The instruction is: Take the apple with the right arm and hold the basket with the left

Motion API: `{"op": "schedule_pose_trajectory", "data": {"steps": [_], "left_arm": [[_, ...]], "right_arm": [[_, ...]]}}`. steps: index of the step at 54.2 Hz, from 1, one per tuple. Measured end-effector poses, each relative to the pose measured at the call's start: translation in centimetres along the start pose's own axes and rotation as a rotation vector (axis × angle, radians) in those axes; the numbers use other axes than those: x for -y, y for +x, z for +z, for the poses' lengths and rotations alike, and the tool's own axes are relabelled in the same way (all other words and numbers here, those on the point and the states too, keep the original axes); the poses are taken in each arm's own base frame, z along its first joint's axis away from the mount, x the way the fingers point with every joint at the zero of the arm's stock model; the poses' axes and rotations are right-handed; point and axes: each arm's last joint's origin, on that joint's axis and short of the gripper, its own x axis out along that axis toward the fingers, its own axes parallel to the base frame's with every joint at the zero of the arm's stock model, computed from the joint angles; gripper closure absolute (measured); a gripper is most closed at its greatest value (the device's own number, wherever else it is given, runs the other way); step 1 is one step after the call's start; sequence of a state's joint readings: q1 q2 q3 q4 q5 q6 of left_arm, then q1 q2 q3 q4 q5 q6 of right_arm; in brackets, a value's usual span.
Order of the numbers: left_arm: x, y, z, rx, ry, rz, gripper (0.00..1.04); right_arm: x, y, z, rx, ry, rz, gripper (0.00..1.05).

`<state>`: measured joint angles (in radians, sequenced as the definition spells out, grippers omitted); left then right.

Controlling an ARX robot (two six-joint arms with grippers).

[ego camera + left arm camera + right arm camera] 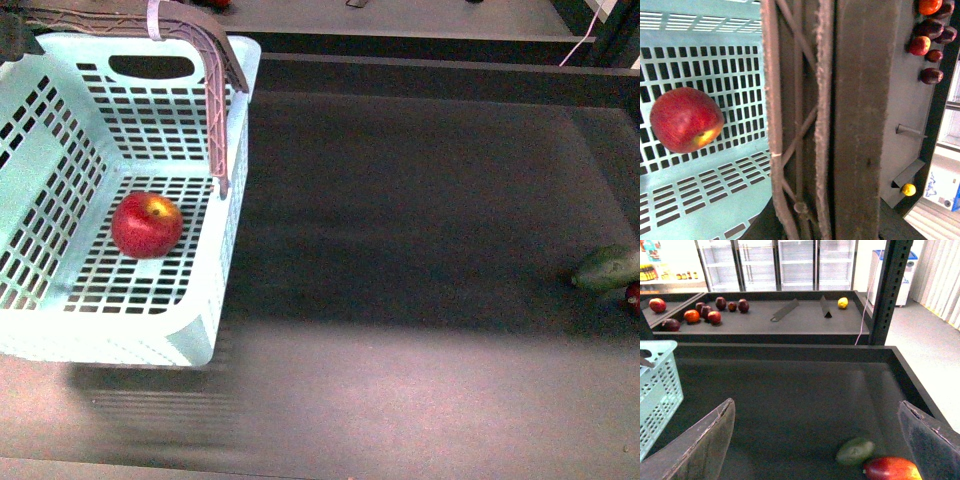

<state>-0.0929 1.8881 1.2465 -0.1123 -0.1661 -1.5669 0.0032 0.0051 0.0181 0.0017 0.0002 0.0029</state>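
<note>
Dark tray bed (400, 200), matte, raised rim along the 12 o'clock edge.

Green oblong fruit (607, 268) lying on it at 4 o'clock of the front view, near the frame edge. Red fruit with a yellow patch (633, 297) just beside it at its 5 o'clock; cut off by the frame.

Right wrist view: second dark bin (805, 322) behind the tray. Cluster of red, orange and dark fruits (714, 317) at its 9 o'clock end, yellow fruit (842, 302) toward 2 o'clock, two metal dividers (785, 311) between them. Perforated dark post (892, 290) upright at the tray's far corner. Glass-door fridges (760, 262) along the back wall
</note>
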Motion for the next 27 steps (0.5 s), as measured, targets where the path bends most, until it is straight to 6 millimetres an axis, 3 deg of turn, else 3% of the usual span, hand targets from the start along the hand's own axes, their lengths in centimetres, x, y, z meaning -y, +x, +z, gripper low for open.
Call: {"op": "schedule_pose_trajectory", "data": {"steps": [14, 23, 27], "left_arm": [[-3.5, 1.3, 0.5, -0.023, 0.063, 0.079, 0.88], [-4.0, 1.3, 0.5, -0.039, 0.067, 0.064, 0.88], [-4.2, 1.0, 0.5, -0.045, 0.091, 0.065, 0.78]], "right_arm": [[0.0, 0.0, 0.0, 0.000, 0.000, 0.000, 0.09], [0.0, 0.0, 0.0, 0.000, 0.000, 0.000, 0.09], [0.0, 0.0, 0.0, 0.000, 0.000, 0.000, 0.09]]}}
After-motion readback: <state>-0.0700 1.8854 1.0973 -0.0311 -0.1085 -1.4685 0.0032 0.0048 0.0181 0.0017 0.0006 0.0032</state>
